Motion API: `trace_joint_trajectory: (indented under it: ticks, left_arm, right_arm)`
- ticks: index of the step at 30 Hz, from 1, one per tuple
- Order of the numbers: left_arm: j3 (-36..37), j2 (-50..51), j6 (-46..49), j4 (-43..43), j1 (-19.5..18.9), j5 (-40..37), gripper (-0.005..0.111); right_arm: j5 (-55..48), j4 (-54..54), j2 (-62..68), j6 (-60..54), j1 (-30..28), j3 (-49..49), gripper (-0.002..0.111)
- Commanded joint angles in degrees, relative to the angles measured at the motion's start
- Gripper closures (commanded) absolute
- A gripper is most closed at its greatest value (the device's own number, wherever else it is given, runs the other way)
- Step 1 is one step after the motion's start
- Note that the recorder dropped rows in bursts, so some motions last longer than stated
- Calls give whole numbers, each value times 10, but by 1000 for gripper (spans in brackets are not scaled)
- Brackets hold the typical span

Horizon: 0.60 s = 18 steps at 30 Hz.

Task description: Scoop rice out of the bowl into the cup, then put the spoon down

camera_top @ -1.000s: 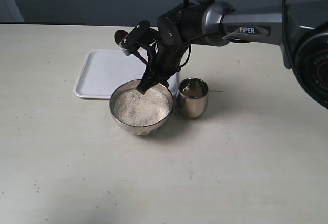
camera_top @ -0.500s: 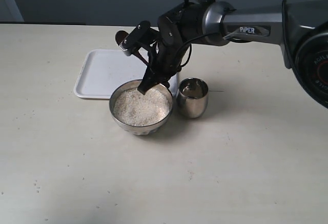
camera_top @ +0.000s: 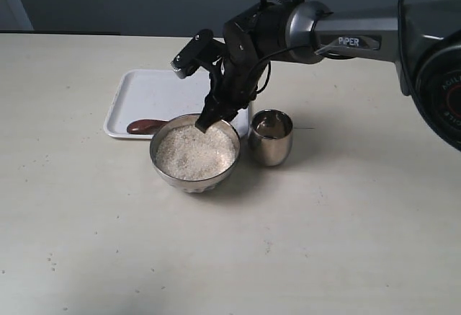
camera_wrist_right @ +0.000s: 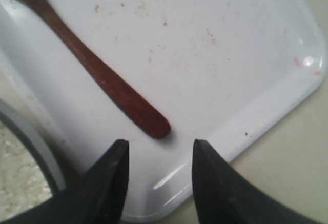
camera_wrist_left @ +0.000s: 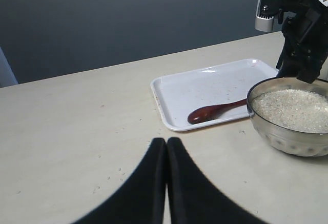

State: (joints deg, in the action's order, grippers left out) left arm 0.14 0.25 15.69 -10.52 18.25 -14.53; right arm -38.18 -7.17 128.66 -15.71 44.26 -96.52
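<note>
The dark wooden spoon (camera_top: 146,125) lies on the white tray (camera_top: 140,91), its oval end near the tray's front edge and its handle (camera_wrist_right: 110,90) running behind the bowl. The steel bowl (camera_top: 193,176) holds a heap of rice (camera_top: 194,151). Right of it stands the steel cup (camera_top: 270,138). My right gripper (camera_top: 207,119) hangs open just over the bowl's far rim and the tray's corner, its fingers (camera_wrist_right: 110,183) empty either side of the handle's tip. My left gripper (camera_wrist_left: 166,143) is shut on nothing, high over the table well short of the tray (camera_wrist_left: 179,93), the spoon (camera_wrist_left: 212,112) and the bowl (camera_wrist_left: 287,139).
The right arm (camera_top: 338,37) reaches in from the right above the cup. A few stray grains lie on the table (camera_wrist_left: 110,175) near the left gripper. The tray (camera_wrist_right: 215,70) carries small specks.
The right gripper held the spoon raised over the tray; it has opened and the spoon now lies on the tray. The bowl has shifted slightly to the left.
</note>
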Motion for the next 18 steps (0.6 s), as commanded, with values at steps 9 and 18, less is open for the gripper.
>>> trace_joint_trajectory:
  ticks: [9,18]
  left_arm:
    - [-1,-2,-1,0,1,8,106]
    - [-1,-2,-1,0,1,8,106]
  right_arm:
    - [-41,-88,-62,7,-2,-10,68]
    - [-191,-186,-128,55,-2,-10,98]
